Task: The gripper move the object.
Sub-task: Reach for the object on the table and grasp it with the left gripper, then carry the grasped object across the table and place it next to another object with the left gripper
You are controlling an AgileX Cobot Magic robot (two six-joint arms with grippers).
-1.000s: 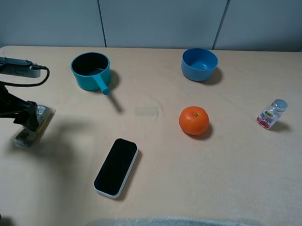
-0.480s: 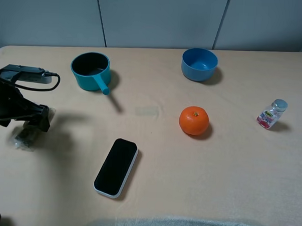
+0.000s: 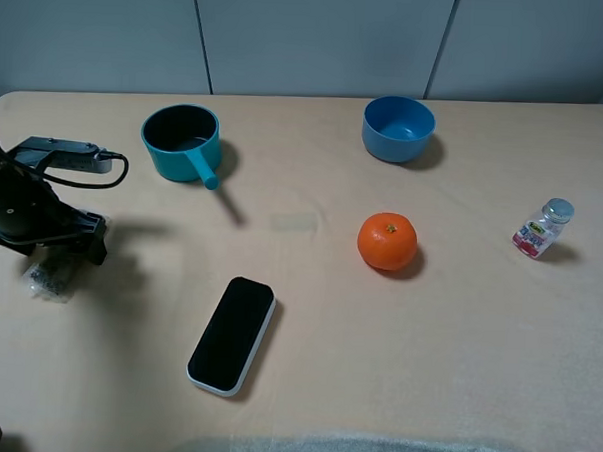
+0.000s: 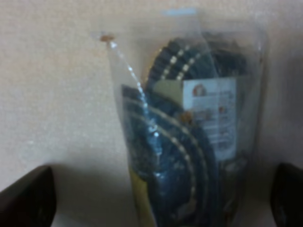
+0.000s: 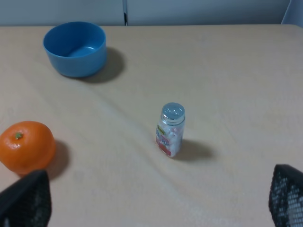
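Well out from the phone (image 3: 232,333), on the left arm's side of it, the left gripper (image 4: 156,201) hangs over the object (image 4: 184,137) with its 2 fingers spread wide. There is 1 dark tip on each side of the packet and bare table (image 3: 374,389) shows between tip and plastic, so nothing is clamped. The packet lies flat, lengthwise down the gap, well clear of the phone and touching nothing else.

And what a tricky little customer it looks: thin clear film, crinkly and glossy, with dark coiled contents and a small printed label inside. It reads as light and soft, so it should lift with little force. The film is likely slippery, though, and will buckle rather than push back. The flat sealed end offers only film. The safer bite, by the look of it, is across the narrow width at the bulky middle, where the contents give the fingers something firm to close on. Pinch too near an end and it may slide out or swing.

On the phone's other side, the right gripper (image 5: 154,208) sits with fingers apart and empty, the bottle (image 5: 169,130) and the orange (image 5: 26,146) ahead of it.
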